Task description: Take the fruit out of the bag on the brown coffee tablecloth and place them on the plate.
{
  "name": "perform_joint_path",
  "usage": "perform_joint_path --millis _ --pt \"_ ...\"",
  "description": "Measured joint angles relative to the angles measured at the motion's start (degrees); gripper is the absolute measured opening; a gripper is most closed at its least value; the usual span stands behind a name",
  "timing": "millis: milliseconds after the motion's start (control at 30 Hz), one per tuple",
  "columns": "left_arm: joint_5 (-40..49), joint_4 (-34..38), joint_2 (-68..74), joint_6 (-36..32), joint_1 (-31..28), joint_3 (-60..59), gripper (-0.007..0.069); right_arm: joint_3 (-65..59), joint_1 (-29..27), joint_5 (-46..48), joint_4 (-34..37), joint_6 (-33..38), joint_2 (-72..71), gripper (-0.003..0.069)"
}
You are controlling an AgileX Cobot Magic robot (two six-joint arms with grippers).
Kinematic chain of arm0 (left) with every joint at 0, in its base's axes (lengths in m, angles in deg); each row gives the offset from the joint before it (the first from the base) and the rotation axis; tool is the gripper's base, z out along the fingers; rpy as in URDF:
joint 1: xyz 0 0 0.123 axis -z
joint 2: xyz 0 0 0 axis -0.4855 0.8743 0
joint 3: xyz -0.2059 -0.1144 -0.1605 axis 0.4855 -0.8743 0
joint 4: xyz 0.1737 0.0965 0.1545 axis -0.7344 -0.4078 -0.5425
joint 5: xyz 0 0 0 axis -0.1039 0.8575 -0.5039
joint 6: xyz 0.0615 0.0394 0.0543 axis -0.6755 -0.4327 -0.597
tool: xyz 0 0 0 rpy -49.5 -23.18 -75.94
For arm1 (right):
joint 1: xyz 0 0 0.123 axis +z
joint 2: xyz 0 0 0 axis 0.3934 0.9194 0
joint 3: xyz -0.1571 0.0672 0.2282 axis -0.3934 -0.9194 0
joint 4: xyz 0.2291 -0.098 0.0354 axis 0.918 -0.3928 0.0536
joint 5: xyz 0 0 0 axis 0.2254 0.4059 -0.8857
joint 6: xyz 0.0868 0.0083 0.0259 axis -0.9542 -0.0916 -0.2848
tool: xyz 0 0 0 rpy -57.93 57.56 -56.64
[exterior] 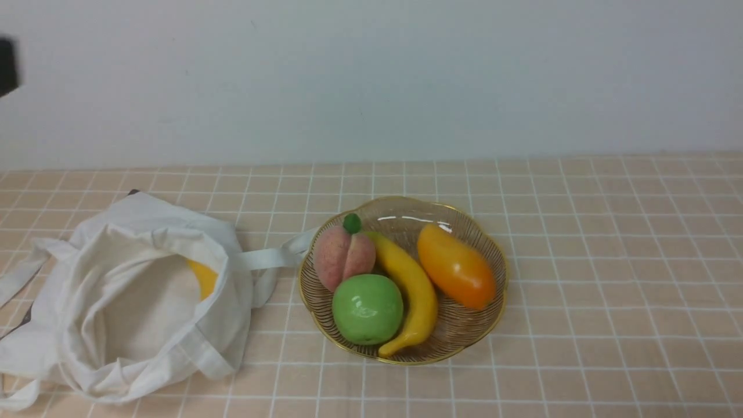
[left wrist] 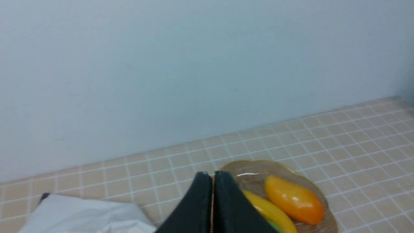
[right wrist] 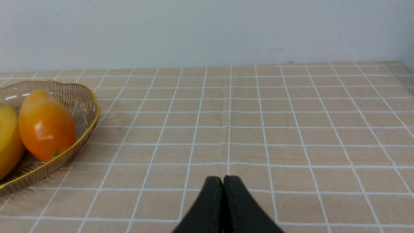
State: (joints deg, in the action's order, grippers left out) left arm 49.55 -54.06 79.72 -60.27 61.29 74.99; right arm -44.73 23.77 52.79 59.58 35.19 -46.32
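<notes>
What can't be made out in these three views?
1. Front view: the yellow fruit in the bag shows only a sliver; cloth hides the rest and anything beneath it.
2. Left wrist view: the left gripper blocks the near side of the plate.
3. Right wrist view: the frame edge cuts the plate; only the mango is whole.
4. Front view: dark shape at the top-left edge, blurred and cut off.

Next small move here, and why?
Probably open the left pincer and lower it toward the mouth of the bag. A yellow fruit shows inside the bag, while the mango already lies on the plate. The left pincer is shut, empty and on the bag's side.
</notes>
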Motion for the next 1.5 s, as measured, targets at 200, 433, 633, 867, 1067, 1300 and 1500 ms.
perform_joint_path --millis 200,433,633,867,1067,1300,1500 --pt "-5.7 -3.1 -22.2 2.7 0.0 -13.0 -0.0008 0.0 0.0 0.0 0.0 0.0 0.0 -0.0018" --pt "-16.3 -7.7 -38.0 3.1 0.0 -26.6 -0.0008 0.0 0.1 0.0 0.1 0.0 0.1 -0.0018" --pt "-19.5 -7.3 -35.6 4.0 -0.1 -30.1 -0.0008 0.0 0.3 0.0 0.0 0.0 0.1 -0.0018" --pt "-25.3 7.0 -35.9 -12.5 -6.1 -44.7 -0.0008 0.0 0.3 0.0 0.0 0.0 0.1 -0.0018" --pt "-28.4 23.5 -38.3 -25.3 -20.1 -58.2 -0.0008 0.0 0.3 0.0 0.0 0.0 0.1 -0.0018" --pt "-25.4 23.2 -38.3 -25.7 -30.0 -62.4 -0.0008 0.0 0.3 0.0 0.0 0.0 0.1 -0.0018" --pt "-23.7 20.7 -38.3 -25.9 -26.1 -62.4 -0.0008 0.0 0.3 0.0 0.0 0.0 0.1 -0.0018"
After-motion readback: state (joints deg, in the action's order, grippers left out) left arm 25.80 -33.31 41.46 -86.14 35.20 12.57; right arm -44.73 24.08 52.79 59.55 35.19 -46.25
